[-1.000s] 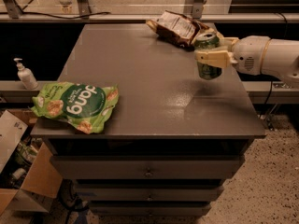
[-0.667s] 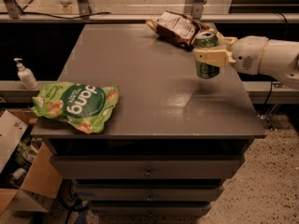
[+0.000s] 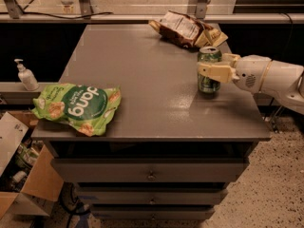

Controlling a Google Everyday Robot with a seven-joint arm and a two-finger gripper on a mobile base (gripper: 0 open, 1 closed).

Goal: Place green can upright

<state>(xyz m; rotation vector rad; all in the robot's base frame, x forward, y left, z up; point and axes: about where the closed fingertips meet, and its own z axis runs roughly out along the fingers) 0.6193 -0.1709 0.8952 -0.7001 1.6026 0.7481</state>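
Observation:
The green can (image 3: 208, 85) stands upright on the right side of the grey table (image 3: 142, 80), its silver top facing up and its base on or just above the surface. My gripper (image 3: 212, 65) reaches in from the right on a white arm (image 3: 270, 77). It is shut on the green can at mid-height. One cream finger (image 3: 214, 72) crosses the can's front; the other is mostly behind it.
A large bright-green snack bag (image 3: 76, 107) lies at the table's front left corner. A brown chip bag (image 3: 187, 30) lies at the back, just behind the can. A soap dispenser (image 3: 26, 75) stands on a ledge to the left. Cardboard boxes (image 3: 23, 184) sit on the floor at left.
My gripper has lowered the green can from a little above the table down to the surface, keeping it upright. The bags have not moved.

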